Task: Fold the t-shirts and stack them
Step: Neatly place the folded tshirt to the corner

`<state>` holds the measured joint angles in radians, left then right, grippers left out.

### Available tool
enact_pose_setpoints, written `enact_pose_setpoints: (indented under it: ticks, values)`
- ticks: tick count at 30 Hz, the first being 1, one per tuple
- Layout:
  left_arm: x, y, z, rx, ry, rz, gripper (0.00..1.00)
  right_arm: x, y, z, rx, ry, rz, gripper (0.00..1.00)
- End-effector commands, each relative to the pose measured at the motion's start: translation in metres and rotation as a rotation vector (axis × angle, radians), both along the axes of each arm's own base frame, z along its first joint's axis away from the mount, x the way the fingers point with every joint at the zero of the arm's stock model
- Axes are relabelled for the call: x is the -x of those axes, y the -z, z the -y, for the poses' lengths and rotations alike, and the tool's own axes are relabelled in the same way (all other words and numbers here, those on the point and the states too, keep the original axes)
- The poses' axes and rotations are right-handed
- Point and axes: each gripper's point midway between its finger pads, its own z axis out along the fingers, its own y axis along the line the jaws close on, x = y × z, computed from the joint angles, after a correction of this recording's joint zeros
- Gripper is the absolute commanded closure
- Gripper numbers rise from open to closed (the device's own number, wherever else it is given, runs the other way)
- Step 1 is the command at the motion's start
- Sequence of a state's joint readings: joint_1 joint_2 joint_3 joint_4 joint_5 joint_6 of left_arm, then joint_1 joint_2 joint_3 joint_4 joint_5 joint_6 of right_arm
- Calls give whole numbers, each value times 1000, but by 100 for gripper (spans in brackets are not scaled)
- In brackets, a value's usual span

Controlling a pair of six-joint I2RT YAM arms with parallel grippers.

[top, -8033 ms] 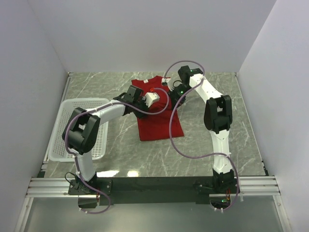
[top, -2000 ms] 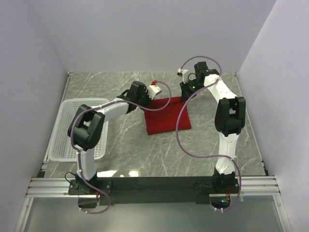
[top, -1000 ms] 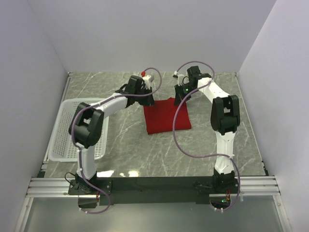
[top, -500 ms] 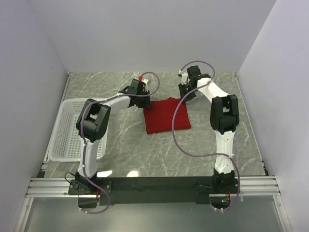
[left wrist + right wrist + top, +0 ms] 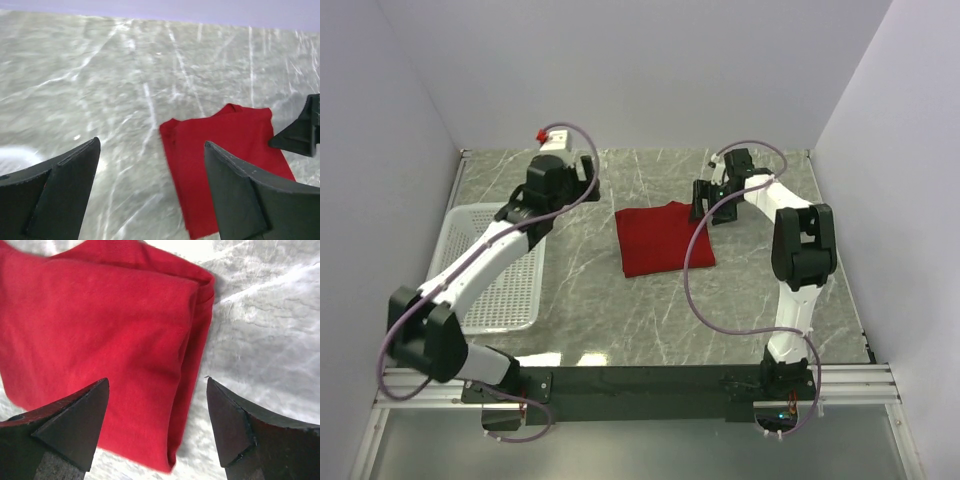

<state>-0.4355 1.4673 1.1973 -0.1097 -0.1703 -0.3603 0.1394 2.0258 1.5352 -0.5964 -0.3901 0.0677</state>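
Note:
One deep-red t-shirt (image 5: pixel 663 238) lies folded into a flat rectangle on the marble table, a little behind the middle. My left gripper (image 5: pixel 586 178) hovers well to its left, near the back, open and empty. In the left wrist view the t-shirt (image 5: pixel 225 150) lies ahead and to the right of the left gripper (image 5: pixel 151 144). My right gripper (image 5: pixel 699 201) stands open at the shirt's far right corner. The right wrist view shows the t-shirt's folded edge (image 5: pixel 100 325) below the spread jaws of the right gripper (image 5: pixel 157 380), which hold nothing.
A white mesh basket (image 5: pixel 520 290) sits at the table's left side, and the left arm reaches across above it. Grey walls close in the table at the back and both sides. The right arm's purple cable (image 5: pixel 692 270) loops over the shirt's right edge.
Both grippers have opened and let go of the shirt. The left arm has swung away to the left and back. The right gripper has drawn off slightly to the right.

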Motion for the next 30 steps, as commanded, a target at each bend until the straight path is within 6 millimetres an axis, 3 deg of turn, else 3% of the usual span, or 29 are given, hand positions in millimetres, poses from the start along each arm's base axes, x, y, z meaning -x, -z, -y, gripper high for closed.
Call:
enact_pose_setpoints:
  ticks: [1,8,14,16,17,18,24,26,30]
  values:
    - [22,15,-27,-14,-79,-40,11,-13,9,-8,-40,65,-15,15]
    - [88,26,-40,102,-62,-83,12,-6,30,-10,-52,44,-73,28]
    - [119,28,-45,184,-60,-89,12,0,31,-7,-58,29,-84,57]
    - [122,29,-45,191,-59,-91,12,2,31,-4,-53,25,-88,77]
    - [124,28,-46,193,-57,-87,12,0,28,3,-48,36,-80,83]
    - [126,28,-47,191,-59,-90,12,0,27,9,-39,50,-79,100]
    - [131,27,-48,202,-59,-87,12,-15,-1,61,14,131,-8,100]
    - [132,27,-49,201,-58,-85,12,-14,-3,87,54,164,-17,100]
    - [133,29,-49,194,-50,-89,12,-20,-8,159,164,234,-15,100]
